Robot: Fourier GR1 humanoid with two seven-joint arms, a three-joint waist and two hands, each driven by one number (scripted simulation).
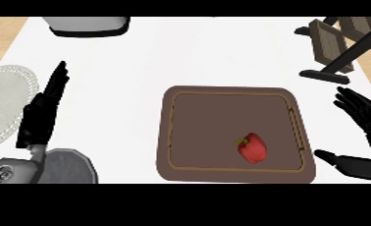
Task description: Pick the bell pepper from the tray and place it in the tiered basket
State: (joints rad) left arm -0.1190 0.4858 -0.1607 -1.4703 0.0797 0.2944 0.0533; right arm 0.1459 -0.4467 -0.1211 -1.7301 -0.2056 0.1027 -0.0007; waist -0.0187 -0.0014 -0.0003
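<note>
Here the bell pepper [252, 149] lies low and right in the tray [217, 176], untouched.
Our right hand [354, 104], spread wide and empty just beside the tray, should come over it and close round its body; the tiered basket [334, 43] stands beyond.

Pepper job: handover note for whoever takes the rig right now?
Left hand: open, resting at the view's left, holding nothing.
Right hand: open, just right of the tray, not touching anything.
Pepper: lying in the tray, near-right part.
Basket: far right of the counter, partly out of view.
Done: nothing, the pepper is not yet grasped.
Left: grasp the pepper (the right hand is probably the nearer one), carry it to the basket, release.
</note>
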